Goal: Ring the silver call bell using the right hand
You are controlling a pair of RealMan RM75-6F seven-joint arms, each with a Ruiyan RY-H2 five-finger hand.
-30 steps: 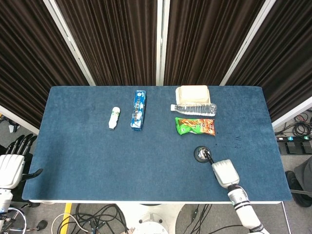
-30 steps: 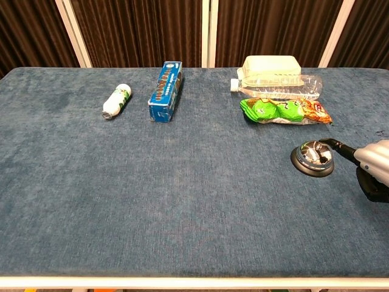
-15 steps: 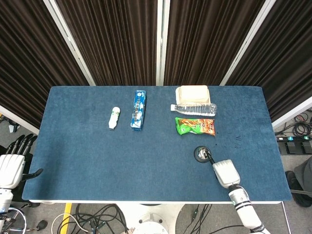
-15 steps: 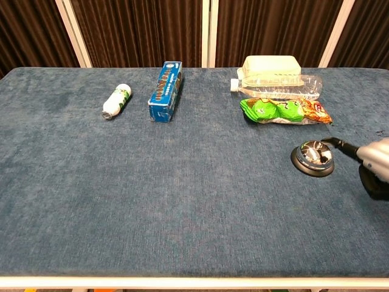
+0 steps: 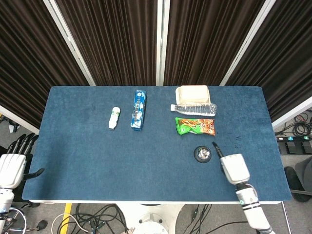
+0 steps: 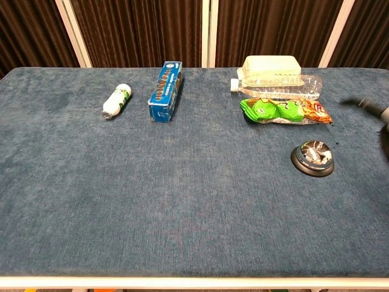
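The silver call bell [image 5: 203, 154] on its black base sits on the blue table's near right part, below a green snack bag; in the chest view the call bell [image 6: 312, 159] stands free, with nothing touching it. My right hand [image 5: 234, 167] hovers just right of the bell, one dark fingertip [image 5: 215, 146] pointing out past the bell's right side and the other fingers curled in, holding nothing. The chest view catches only the right hand [image 6: 378, 111] at the frame's right edge, raised above the table. My left hand [image 5: 12, 165] hangs off the table's left edge, fingers apart and empty.
A green snack bag [image 5: 195, 126], a clear water bottle [image 5: 194, 109] and a beige box [image 5: 193, 93] lie behind the bell. A blue carton [image 5: 138, 109] and a small white bottle [image 5: 114, 118] lie further left. The table's front edge [image 5: 156, 201] is close to my right hand.
My right hand's pointing finger was on the bell; it has lifted off and drawn away to the right and upward. The bell stayed in place. The left hand has not moved.
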